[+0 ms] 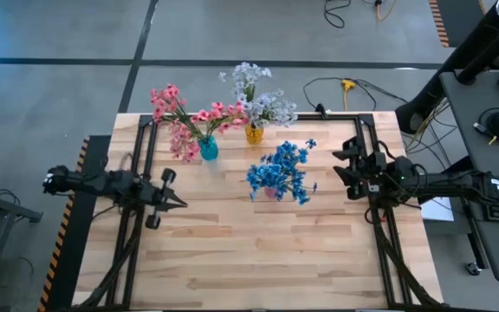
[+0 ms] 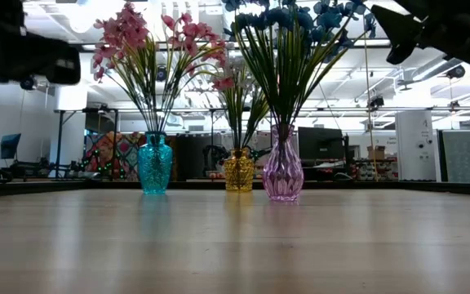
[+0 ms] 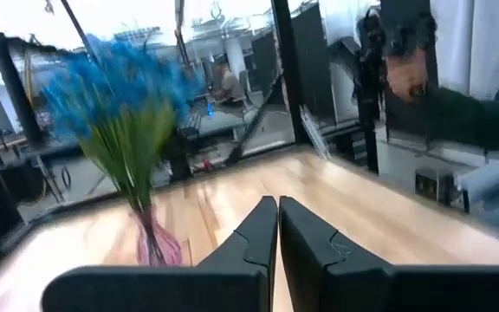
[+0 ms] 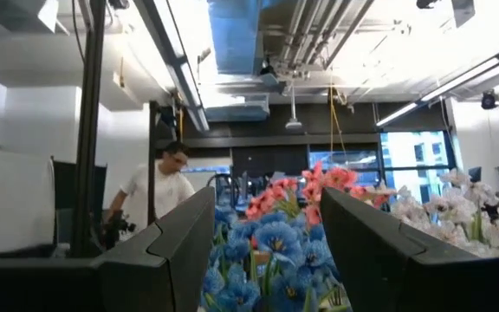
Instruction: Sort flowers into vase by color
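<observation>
Pink sprays stand in the teal vase, pale white-lavender sprays in the amber vase just beside it, and blue sprays in the clear purple vase, which sits nearer the middle of the wooden desk. From the level view the three vases stand upright in a row, their stems rising and fanning outward, so each bunch's long axis runs up from the desk. I can see no loose stem lying on the boards, so by my reckoning the sorting looks finished or nearly so. The left hand hovers at the desk's left side, clenched on nothing, its two fingers pressed together and pointing across toward the blue bunch. The right hand hangs at the right side, fingers spread apart and holding nothing, aimed at the same blue blooms, with pink and white showing beyond them. Of the two, the right hand looks nearer the blue flowers; they lie straight ahead of it. A person stands in the room behind.
</observation>
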